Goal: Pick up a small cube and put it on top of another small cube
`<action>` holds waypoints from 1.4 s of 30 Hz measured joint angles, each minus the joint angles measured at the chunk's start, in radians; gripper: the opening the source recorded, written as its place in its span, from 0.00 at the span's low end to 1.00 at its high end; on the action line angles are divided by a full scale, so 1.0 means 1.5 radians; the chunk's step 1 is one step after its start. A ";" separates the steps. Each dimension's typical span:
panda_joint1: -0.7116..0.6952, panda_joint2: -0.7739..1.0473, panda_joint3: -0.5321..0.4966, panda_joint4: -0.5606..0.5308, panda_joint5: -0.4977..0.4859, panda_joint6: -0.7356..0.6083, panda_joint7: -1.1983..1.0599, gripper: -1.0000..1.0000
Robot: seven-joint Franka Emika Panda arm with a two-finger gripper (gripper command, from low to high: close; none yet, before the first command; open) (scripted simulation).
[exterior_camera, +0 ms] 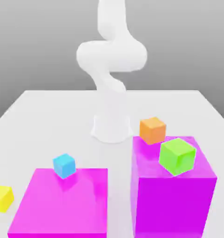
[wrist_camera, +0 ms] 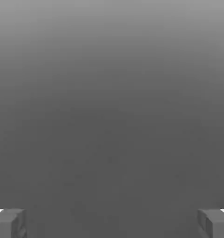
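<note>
Our gripper (wrist_camera: pixel 112 224) is spread, empty; dropping yellow (exterior_camera: pixel 2 199), near left, on orange (exterior_camera: pixel 152 131) off-centre could topple it.

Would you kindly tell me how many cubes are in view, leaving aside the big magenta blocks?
4: yellow, exterior view's far left; light-blue, low block's back; orange and lime-green, tall block.

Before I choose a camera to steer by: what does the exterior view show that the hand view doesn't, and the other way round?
Exterior view alone: the yellow cube, orange cube, lime-green cube, light-blue cube, both magenta blocks, the white table and the arm's links.
Hand view alone: the open gripper, fingers wide apart with nothing between.
Shared: only a plain grey backdrop.
</note>
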 joint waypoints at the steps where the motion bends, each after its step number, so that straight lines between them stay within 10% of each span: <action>1: -0.019 0.026 0.003 -0.002 -0.005 0.009 0.028 0.50; 17: -0.236 0.415 -0.036 -0.037 -0.058 0.146 0.439 0.50; 31: -0.347 0.751 -0.062 -0.044 0.075 0.305 0.588 0.50; 32: -0.351 0.773 -0.058 -0.039 0.078 0.322 0.585 0.00; 42: -0.345 0.720 -0.066 -0.051 0.068 0.281 0.594 0.00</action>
